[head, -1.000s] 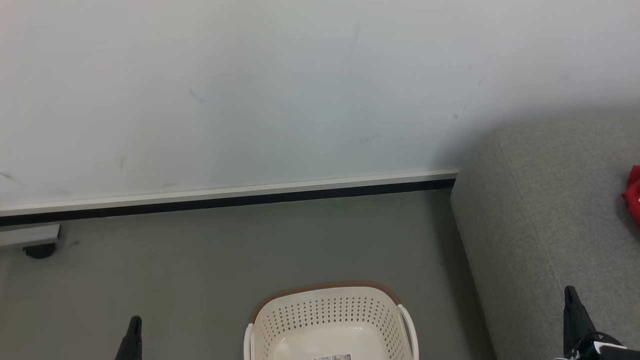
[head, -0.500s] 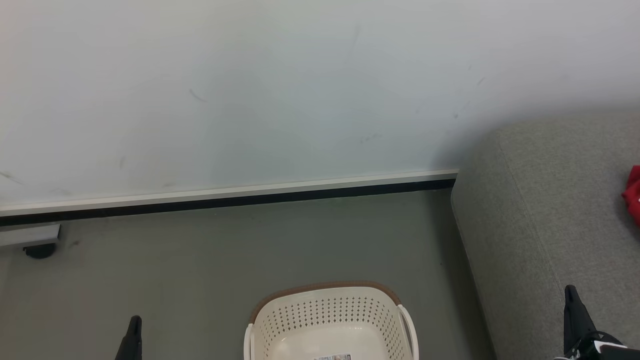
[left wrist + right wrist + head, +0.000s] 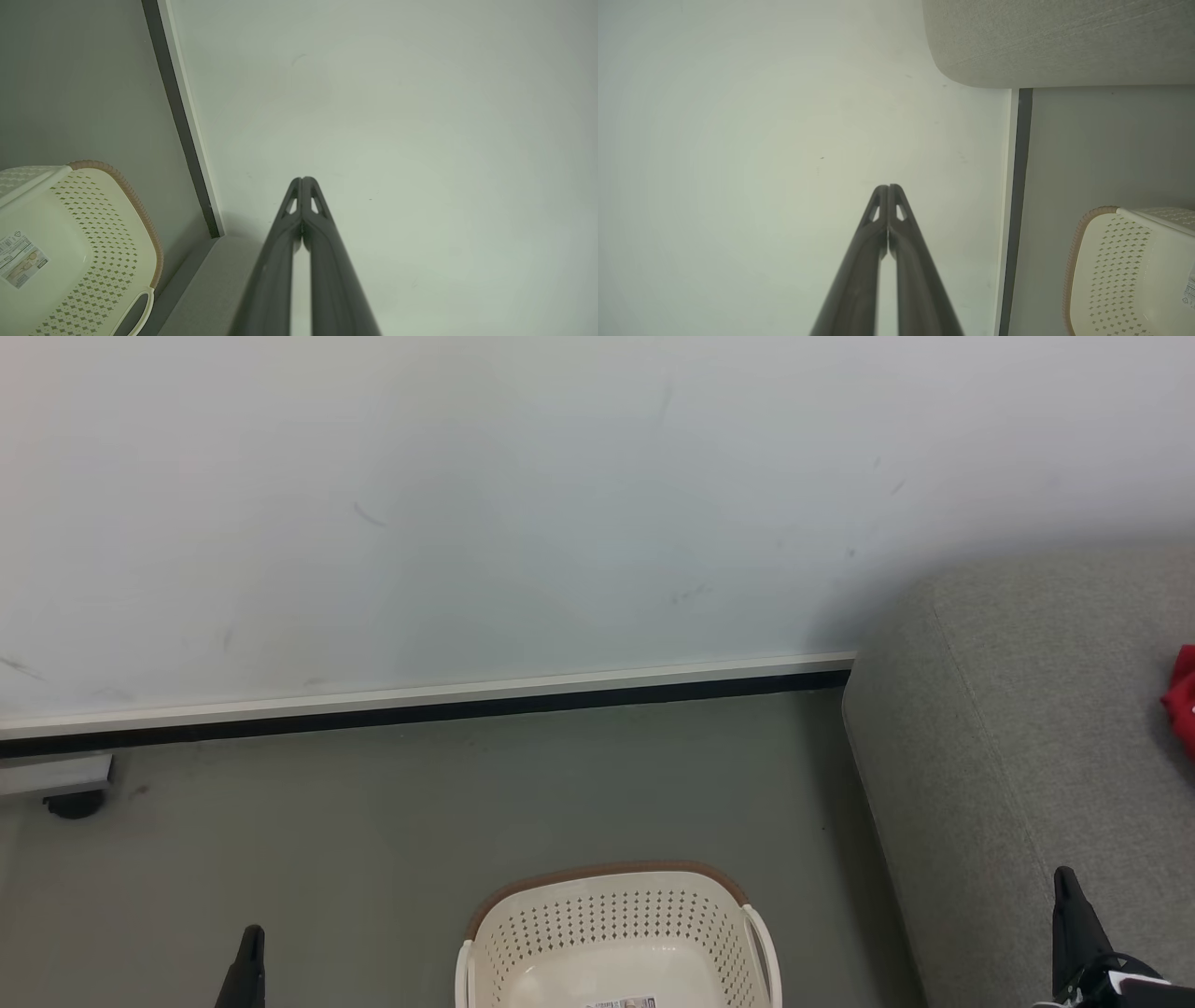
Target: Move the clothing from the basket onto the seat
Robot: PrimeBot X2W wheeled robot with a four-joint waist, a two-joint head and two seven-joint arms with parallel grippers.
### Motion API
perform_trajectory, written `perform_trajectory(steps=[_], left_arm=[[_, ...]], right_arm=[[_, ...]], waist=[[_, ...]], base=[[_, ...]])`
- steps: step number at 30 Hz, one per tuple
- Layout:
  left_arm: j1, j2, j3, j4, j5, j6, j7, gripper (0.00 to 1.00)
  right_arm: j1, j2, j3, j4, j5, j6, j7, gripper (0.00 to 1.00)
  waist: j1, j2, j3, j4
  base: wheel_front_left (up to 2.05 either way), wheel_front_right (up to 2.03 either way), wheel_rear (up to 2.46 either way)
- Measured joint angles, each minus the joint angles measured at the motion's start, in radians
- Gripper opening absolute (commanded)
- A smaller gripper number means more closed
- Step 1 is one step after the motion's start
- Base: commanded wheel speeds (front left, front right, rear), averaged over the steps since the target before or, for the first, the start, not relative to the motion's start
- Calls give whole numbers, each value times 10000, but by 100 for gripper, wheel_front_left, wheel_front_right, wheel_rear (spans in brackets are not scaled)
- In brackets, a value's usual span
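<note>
1 red garment point(image 3: 1184, 700) lies on the sofa seat point(image 3: 1027, 756); laundry basket point(image 3: 616, 924) looks empty; left gripper point(image 3: 302, 179), right gripper point(image 3: 888, 186) closed, empty.

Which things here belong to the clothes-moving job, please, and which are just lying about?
Job: cream perforated plastic basket with brown rim; bright red fabric clothing; light grey upholstered seat.
Lying about: pale grey object on a black round foot.
</note>
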Motion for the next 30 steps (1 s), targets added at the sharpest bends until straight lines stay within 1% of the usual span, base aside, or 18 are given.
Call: perform_trajectory(steps=[30], left_arm=[[0, 0, 2, -2, 0, 0, 0, 0]], right_arm=[[-7, -142, 153, -46, 173, 0, -148, 0]], waist=[[0, 0, 1, 0]], base=[[0, 0, 0]])
